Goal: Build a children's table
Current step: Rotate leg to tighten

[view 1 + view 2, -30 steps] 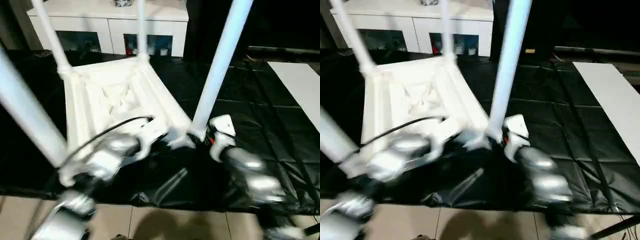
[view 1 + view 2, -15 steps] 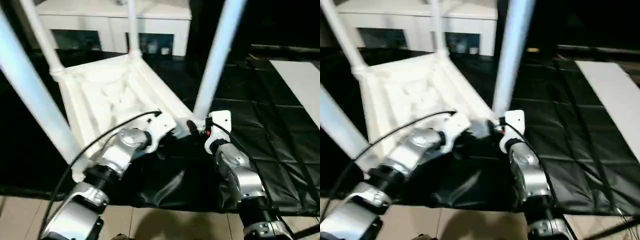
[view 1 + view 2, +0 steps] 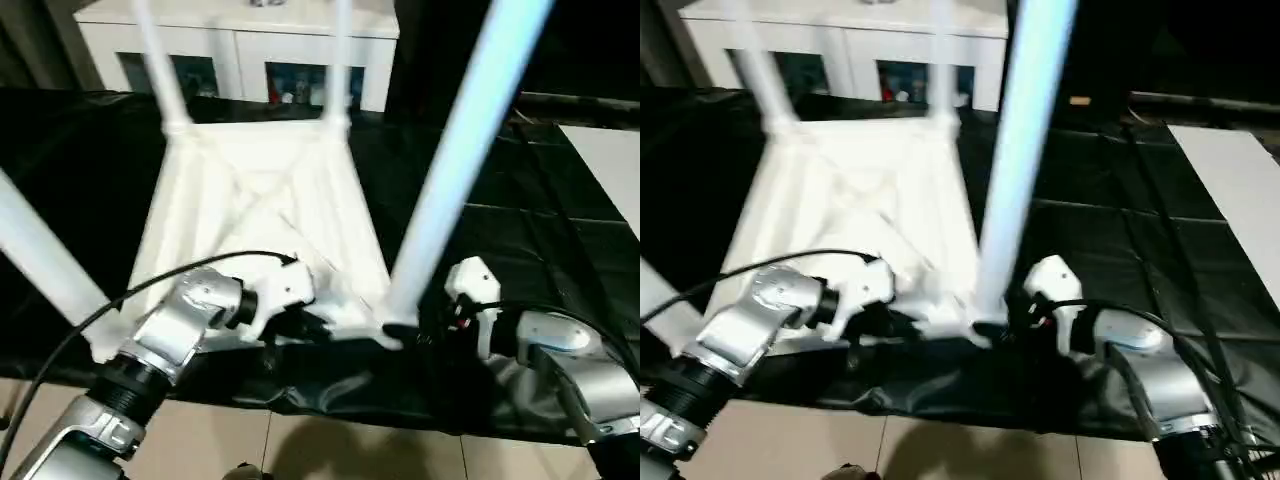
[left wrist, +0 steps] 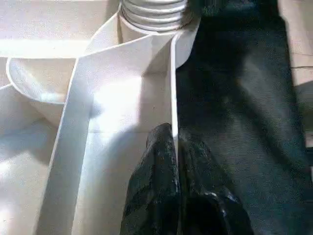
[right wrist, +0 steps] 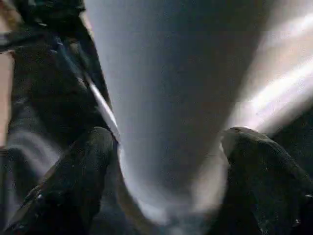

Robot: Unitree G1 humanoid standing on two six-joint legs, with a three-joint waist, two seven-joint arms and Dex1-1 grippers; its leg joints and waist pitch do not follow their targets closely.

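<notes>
Left wrist view: black fingers [image 4: 156, 196] astride tabletop [image 3: 260, 210] edge wall

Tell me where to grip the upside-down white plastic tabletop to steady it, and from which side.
Grip the thin upright rim wall along the near edge of the white plastic tabletop, coming in from the near side. It is a narrow flange that two fingers can pinch; the left end effector is clamped on it that way, beside a corner socket.

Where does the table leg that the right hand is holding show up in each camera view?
Left eye: leg, right of centre.
Right eye: same leg, just right of centre.
Left wrist: its threaded end in the corner socket.
Right wrist: leg between the fingers.
Shared landmark: tabletop.
</notes>
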